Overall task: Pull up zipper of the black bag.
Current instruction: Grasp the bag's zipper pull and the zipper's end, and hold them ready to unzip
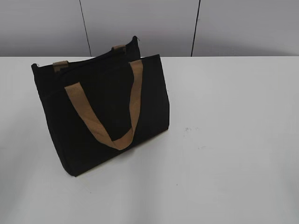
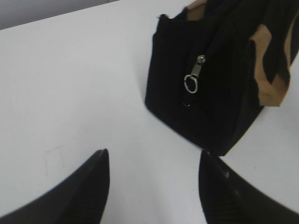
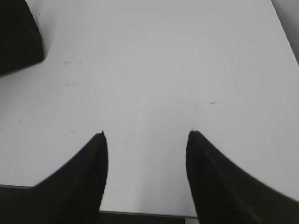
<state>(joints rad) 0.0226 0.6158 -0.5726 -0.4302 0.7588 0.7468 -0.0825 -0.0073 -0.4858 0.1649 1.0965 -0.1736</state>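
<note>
black bag [image 1: 100, 112] | upright on white table [image 1: 233, 140] | grey panelled wall [image 1: 140, 23] behind

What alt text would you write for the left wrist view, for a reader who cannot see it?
A black bag stands on a white table, its end panel showing the zipper with a silvery ring pull hanging down. The open left tool sits in the foreground, short of the bag.

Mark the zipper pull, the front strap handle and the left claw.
zipper pull [image 2: 190, 84], left wrist view, on its silvery ring.
front strap handle [image 1: 119, 141], exterior view, on the loop's lowest bend.
left claw [image 2: 153, 161], left wrist view, midway between the open fingertips.
</note>
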